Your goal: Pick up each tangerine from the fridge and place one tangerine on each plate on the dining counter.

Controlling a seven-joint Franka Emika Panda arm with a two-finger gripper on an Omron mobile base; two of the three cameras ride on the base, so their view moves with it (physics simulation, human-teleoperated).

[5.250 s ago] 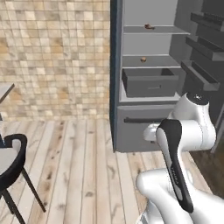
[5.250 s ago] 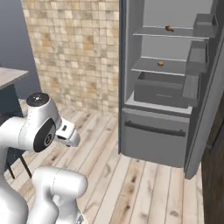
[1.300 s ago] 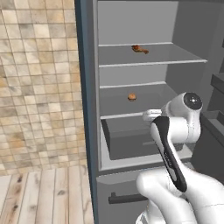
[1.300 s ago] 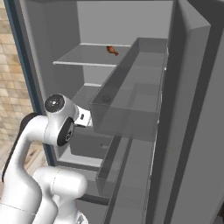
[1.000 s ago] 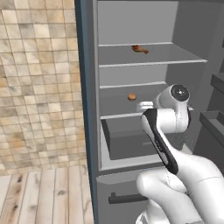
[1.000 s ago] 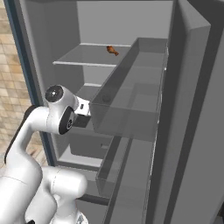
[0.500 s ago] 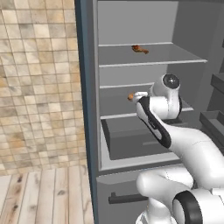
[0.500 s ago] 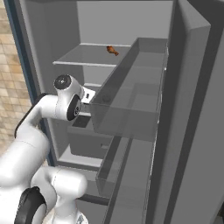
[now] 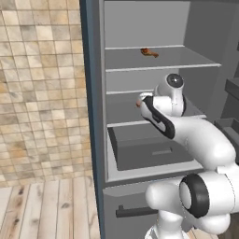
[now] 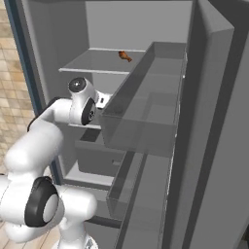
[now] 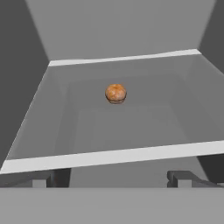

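Note:
The fridge (image 9: 93, 93) stands open in front of me. One tangerine (image 11: 116, 93), small, round and orange, lies on the middle shelf (image 11: 109, 155), towards its back. In the left base view the tangerine (image 9: 138, 103) peeks out just left of my hand. My gripper (image 11: 111, 178) is open at the shelf's front edge, level with the fruit and well short of it, with nothing between the fingertips (image 11: 43, 178). My arm (image 10: 82, 104) reaches into the fridge at shelf height. The plates and the dining counter are out of view.
A brown drumstick-like food (image 9: 149, 52) lies on the top shelf. A wide grey drawer (image 9: 149, 149) sits below the middle shelf. The open fridge door with its deep bins (image 10: 146, 112) stands close on my right. A tiled wall (image 9: 42, 84) is to the left.
The base drove up close to the fridge earlier. Over the last second my arm swung up and forward to the middle shelf. The gripper stayed open; the tangerine has not moved.

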